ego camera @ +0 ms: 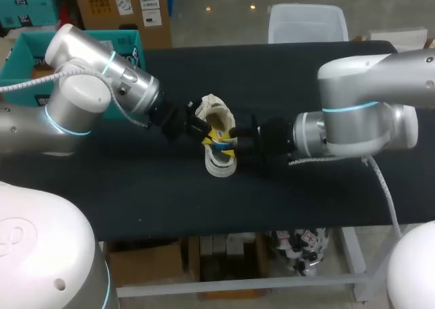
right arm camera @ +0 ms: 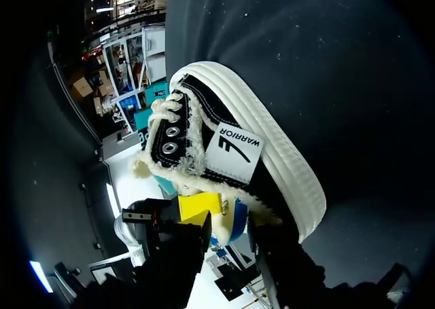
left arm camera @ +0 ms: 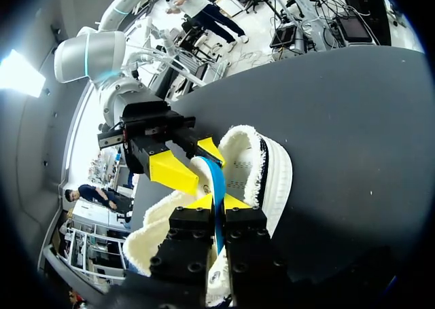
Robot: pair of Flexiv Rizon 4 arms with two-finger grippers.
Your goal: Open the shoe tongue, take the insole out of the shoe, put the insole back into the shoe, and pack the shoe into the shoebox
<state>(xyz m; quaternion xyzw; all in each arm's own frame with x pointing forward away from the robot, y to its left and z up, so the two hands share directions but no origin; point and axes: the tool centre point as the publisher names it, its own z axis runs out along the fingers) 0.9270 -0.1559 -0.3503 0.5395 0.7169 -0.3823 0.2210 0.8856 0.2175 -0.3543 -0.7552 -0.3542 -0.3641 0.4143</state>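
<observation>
The black tabletop fills most of what I can see from here, with the left arm coming across it from one side and the right arm from the other, so that the two meet near the middle. The shoe lies between them on the cloth. It has a black upper with metal eyelets, a thick white ribbed sole and a pale fleecy lining that curls over its mouth. Its white toe points toward the far edge. The left claw is at the mouth of the shoe with its yellow tips drawn close together, pinching the thin blue insole edge-on from both sides. The right claw sits at the same opening from the opposite side, just beside the left one and up against the fleece. It has no grip on anything. The insole stands on edge, partly out of the shoe, and its lower part is hidden inside the lining.
</observation>
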